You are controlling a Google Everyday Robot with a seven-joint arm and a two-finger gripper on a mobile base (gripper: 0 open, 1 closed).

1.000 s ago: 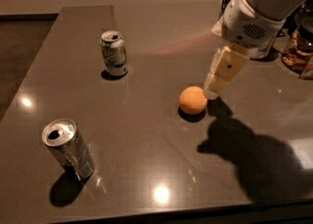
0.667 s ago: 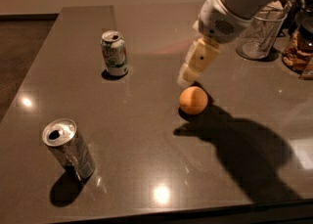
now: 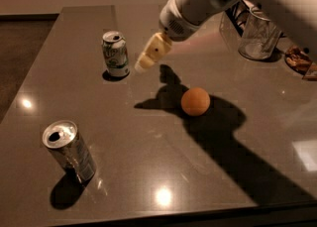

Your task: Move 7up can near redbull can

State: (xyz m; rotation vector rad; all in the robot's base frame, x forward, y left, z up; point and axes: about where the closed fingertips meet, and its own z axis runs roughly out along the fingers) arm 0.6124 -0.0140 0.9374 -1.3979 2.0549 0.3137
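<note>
Nearest us, down at seven o'clock on the dark grey glossy surface (image 3: 148, 176), stands the tall slim silver redbull can (image 3: 69, 150), upright, top open, untouched. Moving up to the middle, the round orange fruit (image 3: 195, 101) sits just right of centre under the arm's long shadow, exactly where it was a second ago.

And here is the change: the cream-tipped end effector (image 3: 143, 63) has swept across. A second ago it hung on the three o'clock side of the orange. Now it has passed over the orange and is poised just beside the short green-and-white 7up can (image 3: 115, 54), on that can's three o'clock side, slightly above it and apparently not yet touching. Released or clenched? Released, and it carries nothing.

The 7up can itself has not budged. It stands upright at eleven o'clock, well apart from the redbull can. So I'd call this the approach closing out, with the grasp next and the whole carry down to seven o'clock still to come.

Far back at two o'clock stands a clear glass tumbler (image 3: 257, 36).
</note>
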